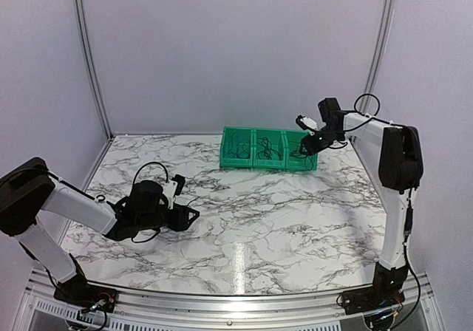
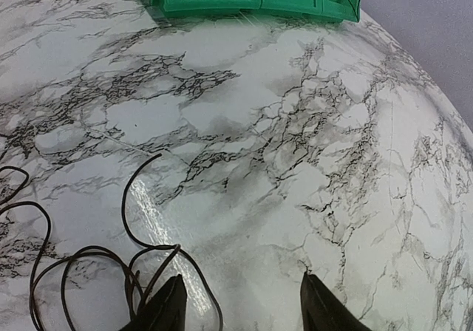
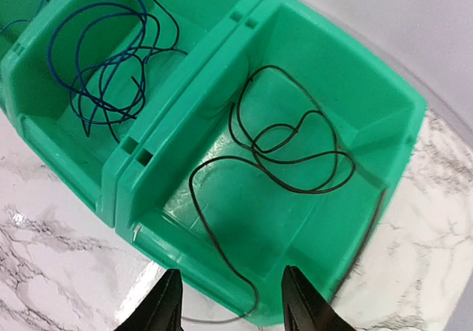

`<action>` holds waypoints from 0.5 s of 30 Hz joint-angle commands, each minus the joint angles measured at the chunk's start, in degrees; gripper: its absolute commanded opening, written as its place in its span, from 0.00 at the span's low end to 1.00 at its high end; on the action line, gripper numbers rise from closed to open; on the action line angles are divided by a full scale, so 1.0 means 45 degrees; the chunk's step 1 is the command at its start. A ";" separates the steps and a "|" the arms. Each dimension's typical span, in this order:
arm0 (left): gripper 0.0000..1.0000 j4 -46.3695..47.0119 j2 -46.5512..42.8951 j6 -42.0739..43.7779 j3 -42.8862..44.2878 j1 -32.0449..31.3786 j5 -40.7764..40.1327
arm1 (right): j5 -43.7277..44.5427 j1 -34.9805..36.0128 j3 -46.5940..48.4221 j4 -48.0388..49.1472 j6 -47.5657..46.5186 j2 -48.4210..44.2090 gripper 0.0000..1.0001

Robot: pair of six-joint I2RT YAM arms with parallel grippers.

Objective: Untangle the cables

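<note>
Tabletop of white, grey-veined marble pattern runs away from the two arm bases at the near edge. Closest in, on the left side, the left arm lies low over the surface with the left gripper pointing toward the middle of the table. Its wrist view shows the two black fingers standing apart, holding nothing. A thin dark cable lies loose on the marble just in front of and to the left of those fingers, in several slack loops. One strand comes down just inside the left finger, and one free end curls out toward the open table. I can't tell whether the finger actually touches it.

Beyond a wide stretch of bare marble, against the back wall, three green bins stand side by side in a row. The left bin holds some thin wire, too small to make out from here. The middle bin holds a blue cable in overlapping loops, with a black strand among them.

The right arm reaches up and over to the far right corner, and the right gripper hangs above the right bin. Its fingers are spread and hold nothing. Inside that bin a black cable lies in loose coils on the floor. One long end runs toward the near wall and drapes over the rim below the parted fingers.
</note>
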 commanded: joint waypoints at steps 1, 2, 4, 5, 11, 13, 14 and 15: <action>0.56 -0.0049 -0.0190 0.0317 0.0355 0.0036 0.0165 | 0.0664 0.0058 0.0145 -0.0222 -0.0226 -0.1763 0.48; 0.56 -0.0053 -0.0172 0.0354 0.0412 0.0035 0.0193 | 0.0767 0.0036 0.0176 -0.0253 -0.0257 -0.1859 0.49; 0.56 -0.0052 -0.0073 0.0398 0.0503 0.0038 0.0265 | 0.0841 -0.0005 0.0240 -0.0310 -0.0290 -0.1949 0.52; 0.56 -0.0053 -0.0025 0.0406 0.0560 0.0038 0.0290 | 0.0816 -0.0028 0.0278 -0.0343 -0.0273 -0.1929 0.52; 0.56 -0.0056 0.0279 0.0430 0.0733 0.0024 0.0505 | 0.0371 -0.0129 -0.0599 -0.0543 0.0045 -0.2193 0.54; 0.56 -0.0070 0.0230 0.0399 0.0695 0.0024 0.0529 | 0.0157 -0.0144 -0.1341 -0.0367 0.0114 -0.2580 0.55; 0.56 -0.0068 0.0196 0.0398 0.0657 0.0019 0.0514 | 0.0235 -0.0133 -0.1614 -0.0347 0.0117 -0.2742 0.55; 0.56 -0.0063 0.0182 0.0408 0.0657 0.0033 0.0497 | 0.0393 -0.0127 -0.1777 -0.0389 0.0103 -0.2858 0.55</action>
